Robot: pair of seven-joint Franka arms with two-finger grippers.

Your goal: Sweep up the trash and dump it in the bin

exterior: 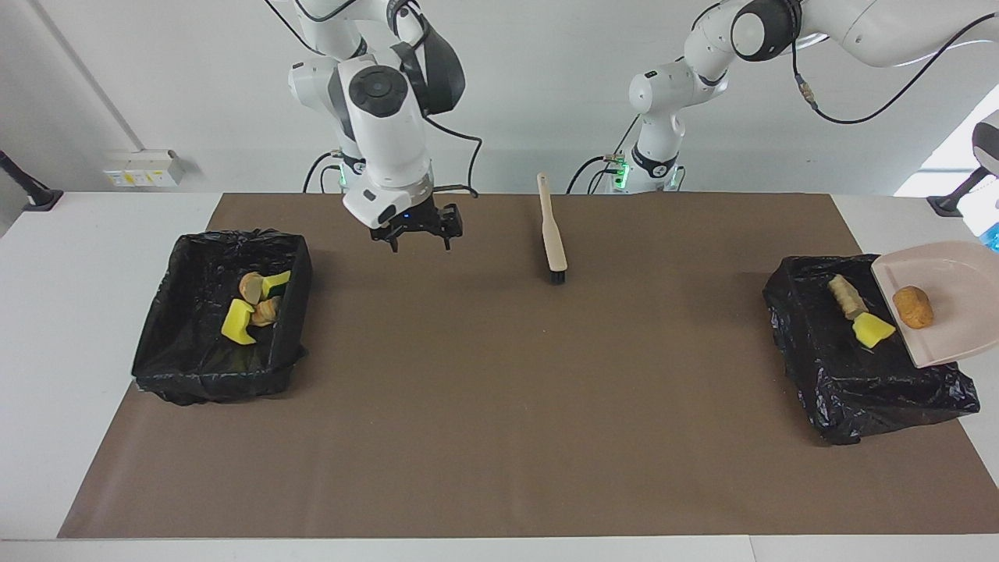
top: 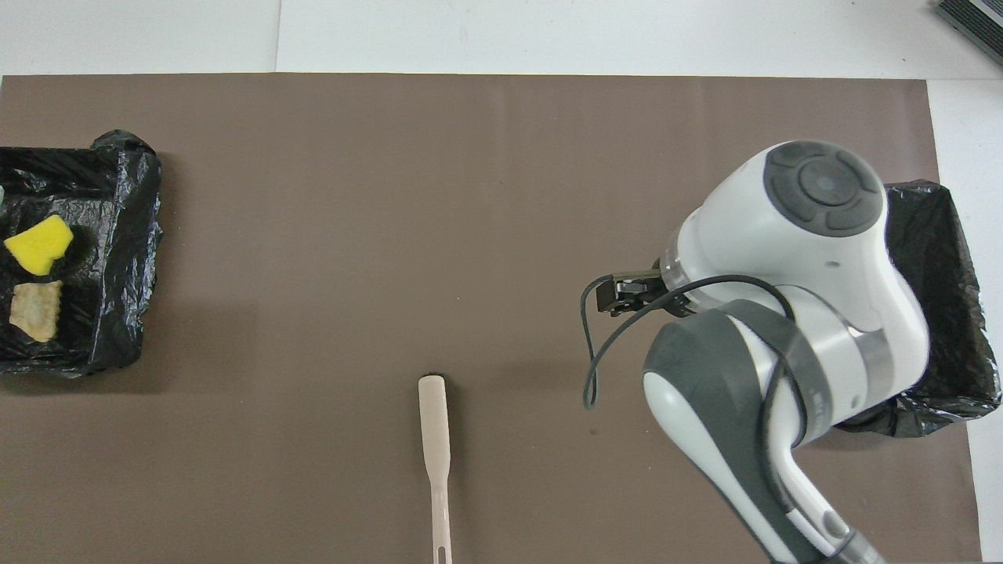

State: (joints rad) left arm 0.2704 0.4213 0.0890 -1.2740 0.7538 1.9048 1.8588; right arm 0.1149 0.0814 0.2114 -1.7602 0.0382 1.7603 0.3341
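Note:
The beige dustpan (exterior: 940,312) hangs tilted over the black-lined bin (exterior: 827,375) at the left arm's end, with one tan-brown lump (exterior: 913,306) on it. Its handle runs out of the view, and my left gripper is out of view. That bin (top: 117,235) holds a yellow sponge piece (exterior: 872,331) (top: 39,244) and a tan lump (exterior: 845,297) (top: 35,310). The bin (exterior: 195,367) at the right arm's end holds several scraps (exterior: 238,326). My right gripper (exterior: 419,239) (top: 623,294) hangs open and empty over the mat beside that bin.
A beige brush (exterior: 552,234) (top: 435,454) with black bristles lies on the brown mat (exterior: 499,406) between the two arm bases. In the overhead view my right arm (top: 783,313) covers much of the bin (top: 948,266) at its end.

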